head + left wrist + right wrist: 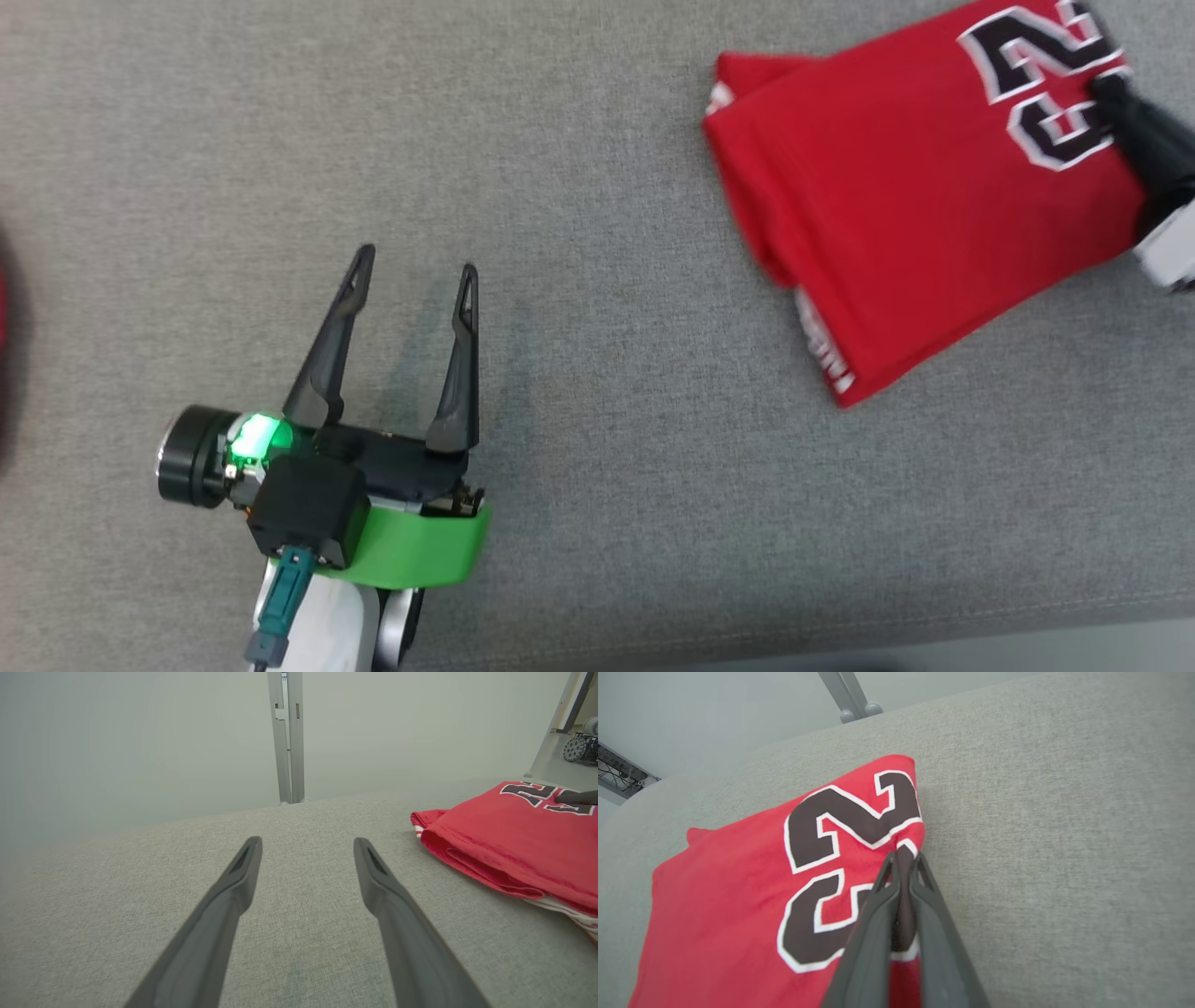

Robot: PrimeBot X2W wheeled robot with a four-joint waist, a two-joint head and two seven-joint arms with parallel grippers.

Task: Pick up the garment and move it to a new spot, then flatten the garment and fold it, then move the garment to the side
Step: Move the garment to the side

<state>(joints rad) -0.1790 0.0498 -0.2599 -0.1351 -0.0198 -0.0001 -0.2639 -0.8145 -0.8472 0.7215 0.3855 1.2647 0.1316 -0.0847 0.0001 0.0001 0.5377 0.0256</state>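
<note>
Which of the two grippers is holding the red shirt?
The right gripper: it is closed on the edge of the red shirt. The left gripper stands open, apart from it.

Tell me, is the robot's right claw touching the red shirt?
Touching. The right wrist view shows the right gripper closed on the red shirt, cloth pinched between its fingers.
</note>
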